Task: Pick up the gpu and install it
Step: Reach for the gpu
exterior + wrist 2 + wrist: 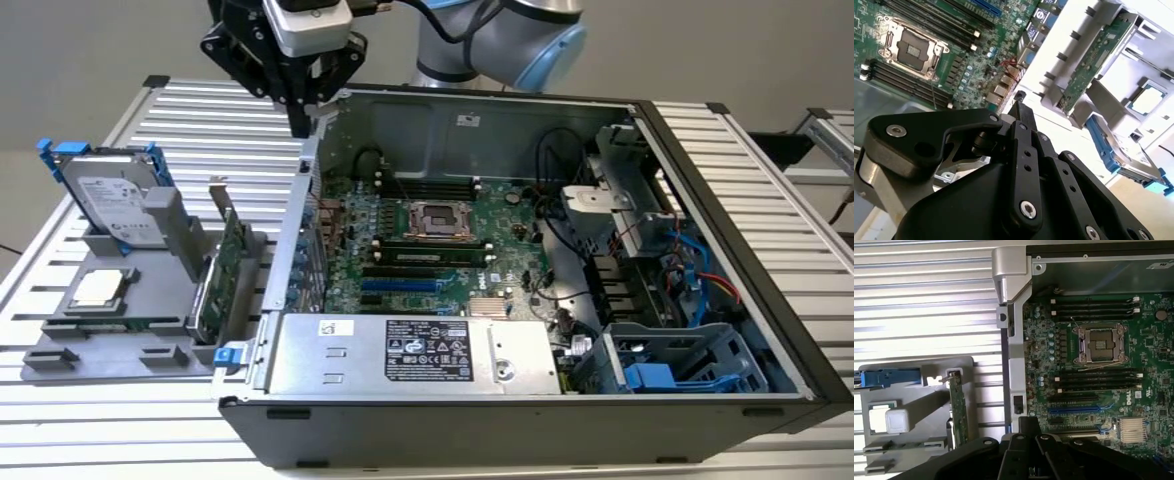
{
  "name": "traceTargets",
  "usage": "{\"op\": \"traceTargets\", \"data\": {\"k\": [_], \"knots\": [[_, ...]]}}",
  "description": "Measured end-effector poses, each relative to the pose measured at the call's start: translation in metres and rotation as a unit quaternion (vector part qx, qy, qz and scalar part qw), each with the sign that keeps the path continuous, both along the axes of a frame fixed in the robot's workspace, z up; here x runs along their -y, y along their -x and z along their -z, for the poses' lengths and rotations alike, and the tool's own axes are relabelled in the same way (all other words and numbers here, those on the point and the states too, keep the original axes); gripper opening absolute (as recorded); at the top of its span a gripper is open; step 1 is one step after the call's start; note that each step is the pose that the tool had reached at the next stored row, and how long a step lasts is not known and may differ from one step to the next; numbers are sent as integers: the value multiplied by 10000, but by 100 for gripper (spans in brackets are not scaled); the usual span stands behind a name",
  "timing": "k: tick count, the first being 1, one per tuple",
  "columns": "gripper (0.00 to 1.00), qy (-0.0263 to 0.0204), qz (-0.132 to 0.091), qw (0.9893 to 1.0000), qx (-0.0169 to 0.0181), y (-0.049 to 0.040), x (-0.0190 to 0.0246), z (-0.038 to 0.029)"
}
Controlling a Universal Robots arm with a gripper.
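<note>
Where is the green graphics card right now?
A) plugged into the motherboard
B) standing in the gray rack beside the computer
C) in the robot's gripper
B: the graphics card stands on edge in the gray rack, while the gripper hangs apart from it by the computer's corner.

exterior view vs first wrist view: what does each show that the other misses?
The exterior view adds the power supply, the drive cage and the arm above the case's corner. The first wrist view adds a top-down look along the gpu, edge up in its grey holder. Both share the gripper, the gpu in that holder, the empty processor socket and the motherboard.
</note>
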State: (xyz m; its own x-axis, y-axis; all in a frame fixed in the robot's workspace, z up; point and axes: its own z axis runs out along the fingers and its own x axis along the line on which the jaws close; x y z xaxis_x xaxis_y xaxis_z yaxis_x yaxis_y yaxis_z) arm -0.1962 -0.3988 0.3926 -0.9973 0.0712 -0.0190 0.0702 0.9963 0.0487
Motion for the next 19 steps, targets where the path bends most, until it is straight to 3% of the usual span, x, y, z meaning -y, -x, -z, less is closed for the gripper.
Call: {"op": "traceTargets", "data": {"k": [19], "knots": [[0, 0, 0, 10000, 0, 192, 0, 0]]}}
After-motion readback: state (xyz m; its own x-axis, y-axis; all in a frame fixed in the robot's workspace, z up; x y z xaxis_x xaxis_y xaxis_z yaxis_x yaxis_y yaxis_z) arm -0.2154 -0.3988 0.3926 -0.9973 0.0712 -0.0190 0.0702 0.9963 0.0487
